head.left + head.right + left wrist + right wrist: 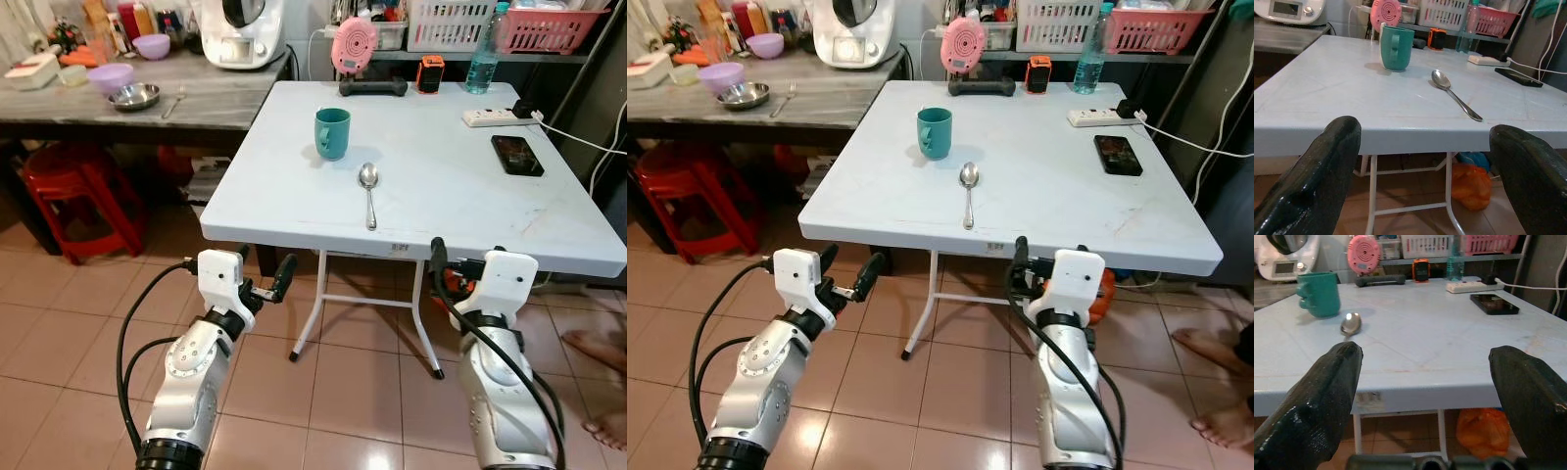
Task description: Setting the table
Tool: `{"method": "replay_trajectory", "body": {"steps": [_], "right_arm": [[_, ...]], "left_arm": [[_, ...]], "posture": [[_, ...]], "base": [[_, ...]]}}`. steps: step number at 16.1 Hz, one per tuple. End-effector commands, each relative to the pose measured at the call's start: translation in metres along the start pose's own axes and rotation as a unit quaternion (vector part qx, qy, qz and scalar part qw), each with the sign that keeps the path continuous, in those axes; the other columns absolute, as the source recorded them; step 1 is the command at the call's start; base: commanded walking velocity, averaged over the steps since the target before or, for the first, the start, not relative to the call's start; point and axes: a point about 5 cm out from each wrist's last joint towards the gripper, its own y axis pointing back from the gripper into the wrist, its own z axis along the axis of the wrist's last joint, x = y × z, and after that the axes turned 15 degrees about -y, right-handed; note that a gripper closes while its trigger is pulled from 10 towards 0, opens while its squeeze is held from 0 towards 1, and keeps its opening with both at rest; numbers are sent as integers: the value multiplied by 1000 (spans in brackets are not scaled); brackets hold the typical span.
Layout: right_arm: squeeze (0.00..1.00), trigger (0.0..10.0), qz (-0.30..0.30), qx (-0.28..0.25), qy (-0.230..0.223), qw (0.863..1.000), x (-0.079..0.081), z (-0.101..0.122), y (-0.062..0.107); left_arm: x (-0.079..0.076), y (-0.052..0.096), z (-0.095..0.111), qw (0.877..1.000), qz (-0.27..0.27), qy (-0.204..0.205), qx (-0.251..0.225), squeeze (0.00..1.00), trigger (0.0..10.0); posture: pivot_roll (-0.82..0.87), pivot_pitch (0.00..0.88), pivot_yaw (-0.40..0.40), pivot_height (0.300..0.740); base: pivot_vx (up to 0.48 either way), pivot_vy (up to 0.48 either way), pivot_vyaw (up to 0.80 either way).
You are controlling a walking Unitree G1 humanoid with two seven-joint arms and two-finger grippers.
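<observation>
A teal mug (332, 132) stands upright on the white folding table (294, 201), left of its middle. A metal spoon (368, 192) lies just in front of the mug, bowl toward it and handle toward me. My left gripper (265, 266) is open, above table height and just short of the table's near edge on the left. The right gripper (468, 262) is open too, also above table height, just short of the near edge further right. Through the left wrist view, the mug (1396, 48) and spoon (1454, 94) lie beyond the wide-apart fingers (1317, 181). Nothing sits between either pair of fingers.
A black phone (516, 155) and a power strip (495, 117) lie at the table's far right. A pink round device (353, 46) stands at the back. Left is a wooden counter (211, 103) holding bowls and a fork, a red stool (73, 201) beneath. A person's bare foot (596, 350) is at right.
</observation>
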Motion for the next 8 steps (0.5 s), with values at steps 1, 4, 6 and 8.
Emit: {"method": "replay_trajectory", "body": {"steps": [1, 4, 6, 8], "right_arm": [[0, 10000, 7, -12, 1, 1000, 4, 7, -2], [0, 10000, 11, -13, 4, 1000, 5, 7, -4], [0, 10000, 13, -13, 6, 1000, 6, 7, -4], [0, 10000, 18, -14, 8, 1000, 7, 7, -4]], "left_arm": [[3, -1, 4, 1000, -4, -5, -5, 0, 10000], [1, -2, 4, 1000, -7, -2, -8, 0, 10000], [0, -2, 4, 1000, -10, -1, -7, 0, 10000], [0, -2, 3, 1000, -12, -1, -7, 0, 10000]], "posture": [[-61, 0, 27, 740], [-63, 0, 24, 740], [-63, 0, 24, 740], [-63, 0, 24, 740]], "base": [[289, 0, 0], [309, 0, 0], [330, 0, 0], [332, 0, 247]]}}
